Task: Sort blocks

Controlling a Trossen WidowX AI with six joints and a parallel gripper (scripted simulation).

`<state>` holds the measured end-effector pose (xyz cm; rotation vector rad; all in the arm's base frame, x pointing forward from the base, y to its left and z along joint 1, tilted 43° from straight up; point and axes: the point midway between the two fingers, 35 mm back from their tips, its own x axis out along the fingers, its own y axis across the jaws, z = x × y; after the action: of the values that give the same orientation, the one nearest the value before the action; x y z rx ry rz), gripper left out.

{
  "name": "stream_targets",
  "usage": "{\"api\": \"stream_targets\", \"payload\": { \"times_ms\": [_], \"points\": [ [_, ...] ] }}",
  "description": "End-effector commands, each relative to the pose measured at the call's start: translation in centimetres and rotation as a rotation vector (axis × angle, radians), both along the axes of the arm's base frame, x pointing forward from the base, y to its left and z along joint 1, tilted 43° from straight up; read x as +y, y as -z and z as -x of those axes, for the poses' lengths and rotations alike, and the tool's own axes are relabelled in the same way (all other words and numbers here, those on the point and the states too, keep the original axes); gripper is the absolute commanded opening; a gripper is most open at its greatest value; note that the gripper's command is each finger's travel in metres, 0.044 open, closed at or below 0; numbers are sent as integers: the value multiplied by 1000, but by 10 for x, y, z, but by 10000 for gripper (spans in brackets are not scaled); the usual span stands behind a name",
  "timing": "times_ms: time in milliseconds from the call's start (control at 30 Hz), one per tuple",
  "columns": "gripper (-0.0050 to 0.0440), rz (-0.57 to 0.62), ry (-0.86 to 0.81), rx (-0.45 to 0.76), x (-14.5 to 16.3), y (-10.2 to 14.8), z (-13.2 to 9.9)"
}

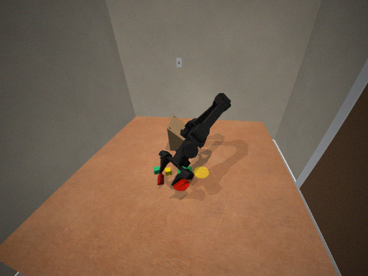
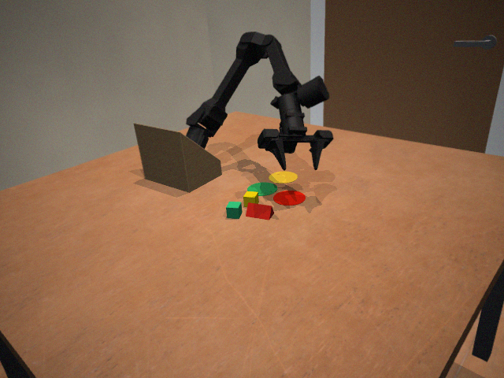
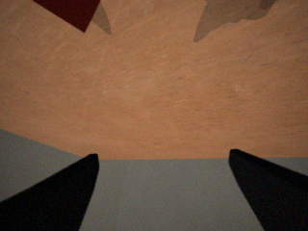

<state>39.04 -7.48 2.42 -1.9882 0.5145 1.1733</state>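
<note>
Wooden table [image 2: 122, 264]; brown wedge [image 2: 175, 162] beside arm [image 2: 240, 68], near blocks.

The black arm [image 2: 227, 81] rose from its base, bent sharply at the elbow and came down steeply to the wrist. The gripper [image 2: 300, 165] pointed downward and hung in the air, its two fingers [image 2: 280, 156] spread wide apart with nothing between them.
</note>
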Motion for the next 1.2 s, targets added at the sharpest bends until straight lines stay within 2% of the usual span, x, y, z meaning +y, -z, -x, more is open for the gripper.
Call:
{"api": "stream_targets", "payload": {
  "times_ms": [0,600,633,733,800,833,1033,1100,1133,1167],
  "points": [
    [400,6,1,-22,-2,-8,-4],
    [400,6,1,-22,-2,-8,-4],
    [376,-7,16,-12,-4,-5,-5],
    [304,-112,146,75,-17,8,5],
    [265,-206,271,156,-33,25,21],
    [265,-239,317,158,-47,31,20],
    [265,-420,593,305,-59,44,37],
    [265,-420,593,305,-59,44,37],
    [265,-475,669,378,-58,47,46],
    [265,-512,734,393,-66,51,50]
  ]
}}
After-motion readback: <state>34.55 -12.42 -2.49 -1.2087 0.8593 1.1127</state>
